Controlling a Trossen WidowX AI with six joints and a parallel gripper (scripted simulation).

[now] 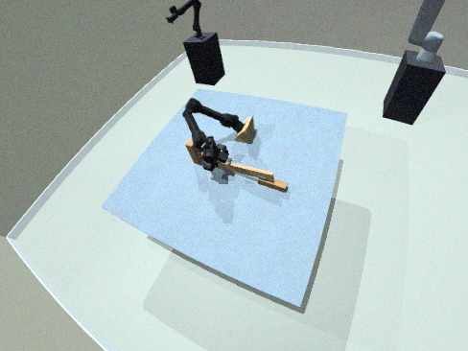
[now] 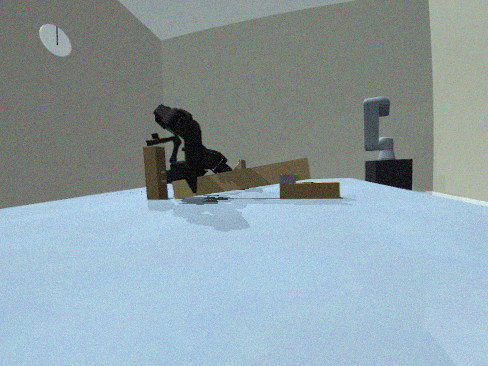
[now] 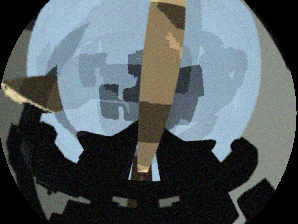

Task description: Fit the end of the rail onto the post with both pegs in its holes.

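The wooden rail (image 1: 249, 171) (image 2: 255, 175) (image 3: 162, 55) slopes down toward the post, its near end low at the table and its far end raised at the footboard block (image 1: 280, 186) (image 2: 320, 190). The block's grey bracket (image 2: 287, 178) partly covers the rail in the exterior view. The upright post (image 1: 193, 152) (image 2: 155, 173) stands just beyond the rail's near end, with a small gap between them. My gripper (image 1: 218, 165) (image 2: 195, 186) (image 3: 146, 122) is shut on the rail close to its near end, one finger on each side. The pegs and the holes cannot be made out.
A wooden wedge-shaped piece (image 1: 245, 130) (image 3: 35, 92) stands beside my arm, away from the rail. The blue table top (image 1: 192, 206) ends in an edge beyond the footboard block. Two black pedestals (image 1: 205, 59) (image 1: 413, 88) carrying other arms stand off the table.
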